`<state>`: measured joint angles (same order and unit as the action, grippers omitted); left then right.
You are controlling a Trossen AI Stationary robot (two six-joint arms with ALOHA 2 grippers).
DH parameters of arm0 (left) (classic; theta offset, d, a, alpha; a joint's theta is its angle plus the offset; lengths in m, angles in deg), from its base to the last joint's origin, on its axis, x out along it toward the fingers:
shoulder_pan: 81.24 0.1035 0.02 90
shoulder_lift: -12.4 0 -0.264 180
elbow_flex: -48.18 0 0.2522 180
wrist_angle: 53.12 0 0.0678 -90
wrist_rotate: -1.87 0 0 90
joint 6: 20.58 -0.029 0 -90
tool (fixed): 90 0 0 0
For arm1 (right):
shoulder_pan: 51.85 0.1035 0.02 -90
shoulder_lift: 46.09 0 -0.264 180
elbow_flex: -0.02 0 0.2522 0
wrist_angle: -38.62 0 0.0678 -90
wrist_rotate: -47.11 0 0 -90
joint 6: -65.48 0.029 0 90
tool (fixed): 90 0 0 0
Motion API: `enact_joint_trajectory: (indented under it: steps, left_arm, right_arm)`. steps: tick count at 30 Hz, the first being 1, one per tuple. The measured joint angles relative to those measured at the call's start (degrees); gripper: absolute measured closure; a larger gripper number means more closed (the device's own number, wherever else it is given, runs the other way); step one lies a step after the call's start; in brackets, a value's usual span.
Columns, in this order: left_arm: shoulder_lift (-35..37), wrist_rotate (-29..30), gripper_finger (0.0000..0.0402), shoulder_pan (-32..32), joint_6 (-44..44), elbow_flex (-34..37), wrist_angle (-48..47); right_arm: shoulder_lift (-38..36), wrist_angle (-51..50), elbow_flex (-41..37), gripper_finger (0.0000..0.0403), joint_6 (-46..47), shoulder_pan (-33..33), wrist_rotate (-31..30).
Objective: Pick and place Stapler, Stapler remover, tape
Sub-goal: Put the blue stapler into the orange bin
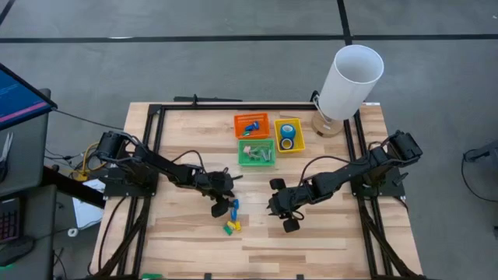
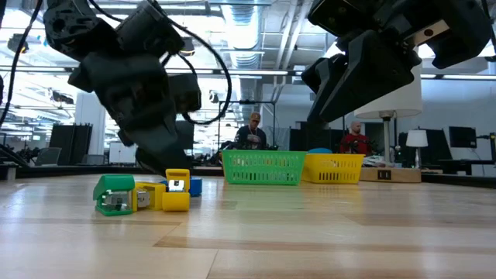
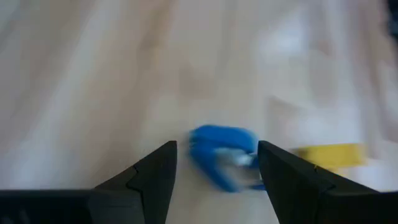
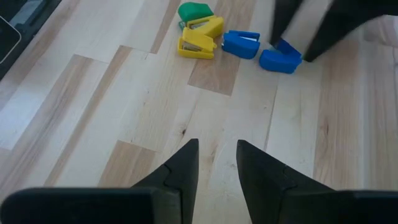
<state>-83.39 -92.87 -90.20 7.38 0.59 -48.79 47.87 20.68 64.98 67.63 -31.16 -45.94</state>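
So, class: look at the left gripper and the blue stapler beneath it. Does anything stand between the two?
Nothing visible does. The left gripper is open, and in the left wrist view the blue stapler lies on the table between its fingers, with bare wood around it. A yellow stapler lies off to one side, outside the fingers.

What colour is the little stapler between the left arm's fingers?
Blue stapler, clearest in the left wrist view.

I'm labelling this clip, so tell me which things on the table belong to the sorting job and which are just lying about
Job:
small staplers loose on the table
blue stapler between the open left gripper fingers
tape in the yellow bin
orange bin
green bin
right gripper, empty, hovering nearby

Lying about:
white lamp
monitor
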Motion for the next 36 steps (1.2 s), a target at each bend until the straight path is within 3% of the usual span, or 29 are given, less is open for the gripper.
enact_joint_trajectory:
  steps: [6, 10, 15, 28, 36]
  left_arm:
    - [0.1, -1.5, 0.0188, 0.1, -0.5, -2.3, 1.1]
    - [0.1, -5.4, 0.0188, -0.3, 1.7, -2.3, -3.9]
    - [0.1, -2.8, 0.0188, -1.9, 5.1, -2.3, -7.0]
    - [0.1, -6.4, 0.0188, -1.8, 5.4, -2.4, -0.1]
    - [-4.6, -10.7, 0.0188, 1.6, 0.0, -8.6, -0.9]
  right_arm:
    - [0.0, 0.1, 0.0, 0.0302, 0.3, 0.0, 0.0]
    - [0.0, 0.2, 0.0, 0.0302, 0.9, 0.2, 0.0]
    - [0.0, 0.2, 0.0, 0.0302, 0.9, 0.3, 0.1]
    - [0.0, 0.4, 0.0, 0.0302, 1.2, 0.3, 0.1]
    - [0.1, 0.6, 0.0, 0.0302, 1.4, 0.3, 0.1]
